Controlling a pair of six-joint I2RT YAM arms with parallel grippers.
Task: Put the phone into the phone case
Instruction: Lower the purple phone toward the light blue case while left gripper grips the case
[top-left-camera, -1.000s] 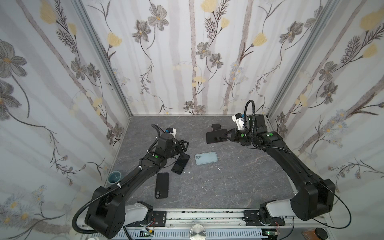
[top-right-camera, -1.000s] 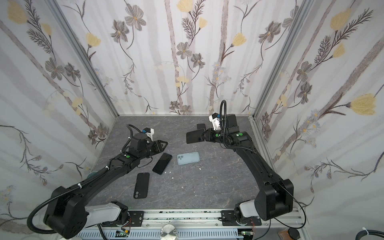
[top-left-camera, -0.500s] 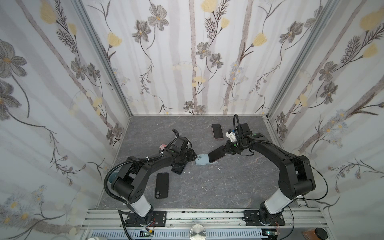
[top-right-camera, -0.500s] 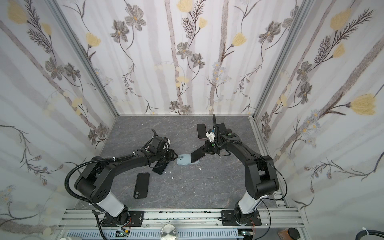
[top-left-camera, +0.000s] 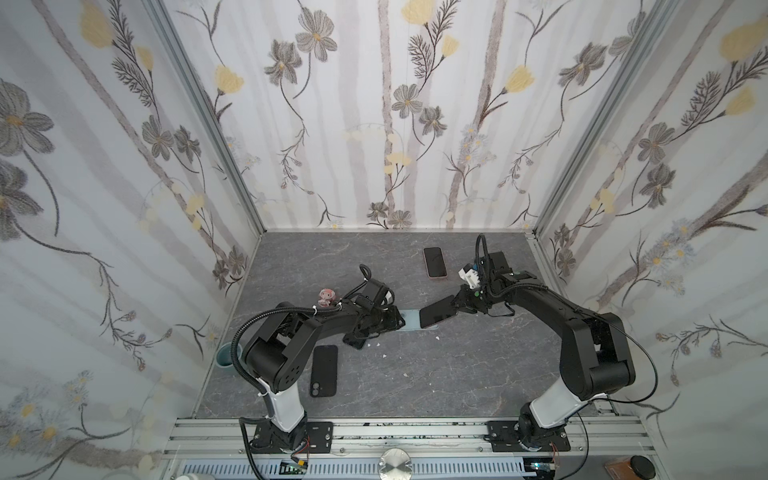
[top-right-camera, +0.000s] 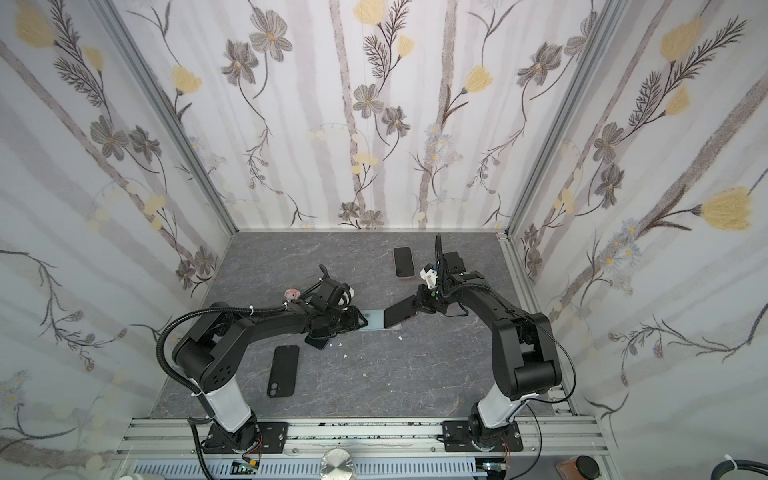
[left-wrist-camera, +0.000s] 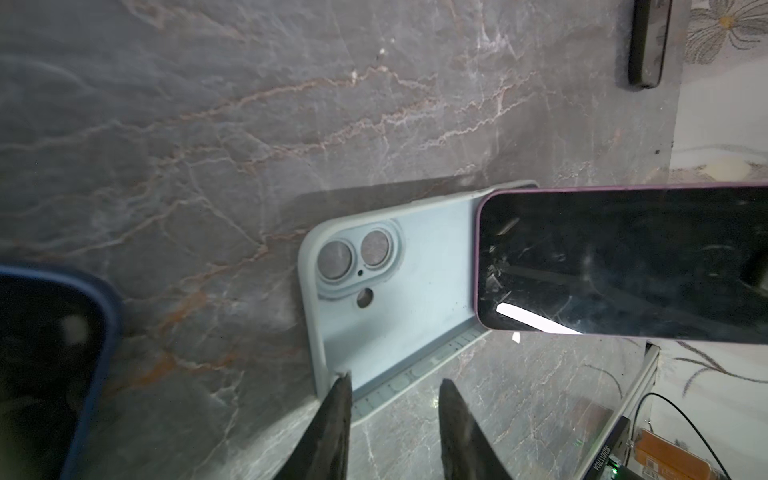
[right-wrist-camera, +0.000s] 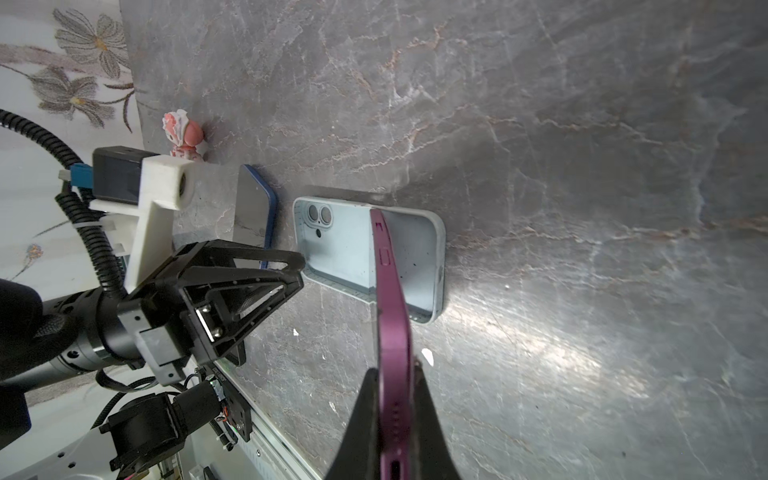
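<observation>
Pinching the phone (right-wrist-camera: 390, 291) above the case (right-wrist-camera: 332, 249), right gripper (right-wrist-camera: 394, 368) hovers; wrist view alone shows left gripper (left-wrist-camera: 397, 382) ajar.

Both top views are bright and evenly lit from overhead. The pale walls (top-left-camera: 374, 124) look nearly washed out, and the arms (top-left-camera: 548, 307) cast only faint, soft shadows on the table (top-left-camera: 436, 374). Wide-angle bend leans the corner posts (top-left-camera: 208, 116) outward toward the edges. In the right wrist view, glare whitens the table at 4 o'clock. In the left wrist view, a white reflection streaks the phone (left-wrist-camera: 623, 266) screen. There the left fingers (left-wrist-camera: 328, 432) at 6 o'clock and the blue-cased phone (left-wrist-camera: 45, 353) at 8 o'clock are blurred.
</observation>
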